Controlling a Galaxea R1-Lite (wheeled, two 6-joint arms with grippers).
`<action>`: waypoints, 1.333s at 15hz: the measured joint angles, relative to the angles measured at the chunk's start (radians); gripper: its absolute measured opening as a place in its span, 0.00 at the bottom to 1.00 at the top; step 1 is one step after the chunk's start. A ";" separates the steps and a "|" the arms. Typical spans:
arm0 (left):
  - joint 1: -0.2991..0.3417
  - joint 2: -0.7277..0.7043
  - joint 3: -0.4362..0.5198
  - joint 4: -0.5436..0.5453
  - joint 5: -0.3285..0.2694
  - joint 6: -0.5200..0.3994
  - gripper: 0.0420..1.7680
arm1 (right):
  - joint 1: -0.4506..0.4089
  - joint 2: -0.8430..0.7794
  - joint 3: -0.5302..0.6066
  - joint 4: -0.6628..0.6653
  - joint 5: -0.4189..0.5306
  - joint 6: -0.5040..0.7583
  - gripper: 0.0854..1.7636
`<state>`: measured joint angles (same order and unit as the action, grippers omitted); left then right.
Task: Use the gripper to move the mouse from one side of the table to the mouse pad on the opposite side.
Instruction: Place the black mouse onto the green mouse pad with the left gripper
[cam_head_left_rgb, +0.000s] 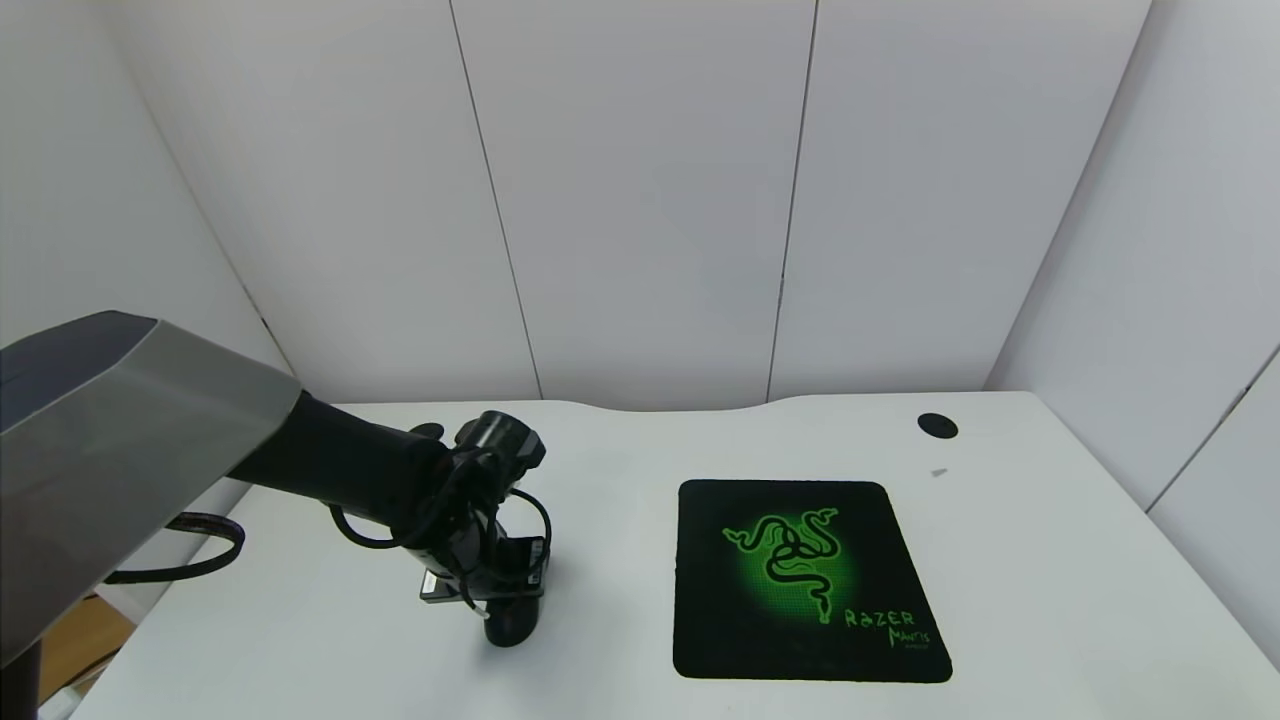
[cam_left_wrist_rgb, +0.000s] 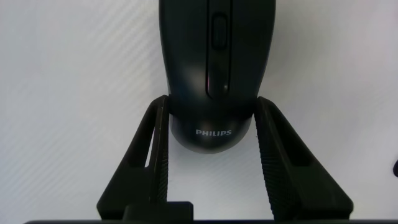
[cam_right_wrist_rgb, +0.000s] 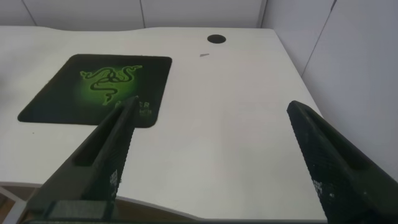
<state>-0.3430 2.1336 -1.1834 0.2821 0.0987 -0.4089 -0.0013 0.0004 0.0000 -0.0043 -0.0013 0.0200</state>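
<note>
The black mouse (cam_head_left_rgb: 513, 630) lies on the left part of the white table (cam_head_left_rgb: 1050, 560). In the left wrist view the mouse (cam_left_wrist_rgb: 211, 56) shows white "PHILIPS" lettering on its back. My left gripper (cam_head_left_rgb: 488, 575) is down at the table, and its two fingertips press the mouse's sides near its rear end (cam_left_wrist_rgb: 211, 107). The square black mouse pad (cam_head_left_rgb: 810, 580) with the green snake logo lies right of centre, well apart from the mouse. It also shows in the right wrist view (cam_right_wrist_rgb: 93, 87). My right gripper (cam_right_wrist_rgb: 212, 107) is open and empty above the table's right front part.
A round black cable hole (cam_head_left_rgb: 937, 425) sits at the back right, also in the right wrist view (cam_right_wrist_rgb: 216, 38). A small grey mark (cam_head_left_rgb: 938, 472) lies near it. White wall panels close the back and sides. The table's front edge (cam_right_wrist_rgb: 155, 208) runs under my right gripper.
</note>
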 joint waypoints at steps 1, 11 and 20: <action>-0.001 0.000 0.001 0.000 0.000 0.000 0.49 | 0.000 0.000 0.000 0.000 0.000 0.000 0.97; -0.026 -0.048 -0.084 0.186 0.034 -0.090 0.48 | 0.000 0.000 0.000 0.000 0.000 0.000 0.97; -0.170 -0.090 -0.370 0.477 0.057 -0.287 0.48 | 0.000 0.000 0.000 0.000 0.000 0.000 0.97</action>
<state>-0.5132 2.0432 -1.5534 0.7591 0.1562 -0.6964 -0.0017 0.0004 0.0000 -0.0038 -0.0017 0.0196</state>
